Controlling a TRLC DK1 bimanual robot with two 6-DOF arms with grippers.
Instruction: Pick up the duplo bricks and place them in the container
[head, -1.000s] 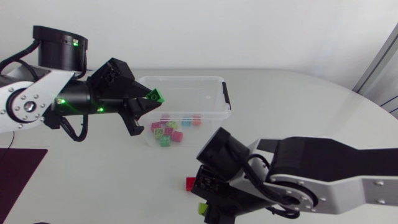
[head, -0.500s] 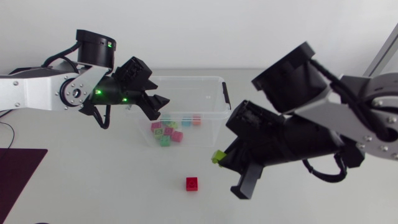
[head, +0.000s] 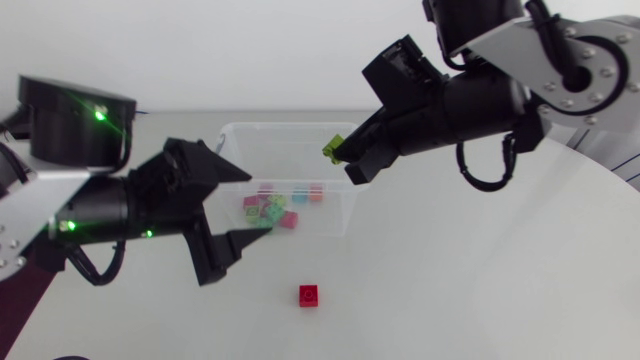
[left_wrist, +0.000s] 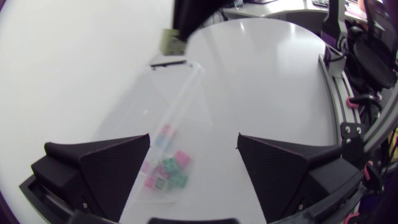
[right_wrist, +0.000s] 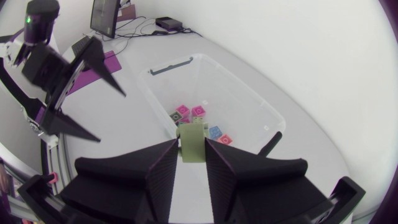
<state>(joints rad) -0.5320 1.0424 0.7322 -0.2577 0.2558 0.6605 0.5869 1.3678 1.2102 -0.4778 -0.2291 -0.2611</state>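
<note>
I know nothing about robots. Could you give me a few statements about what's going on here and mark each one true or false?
1. The right gripper holds a lime-green brick. True.
2. The left gripper also holds a brick. False: it is open and empty.
3. The clear container is empty. False: several bricks lie in it.
4. A red brick lies on the table, outside the container. True.
</note>
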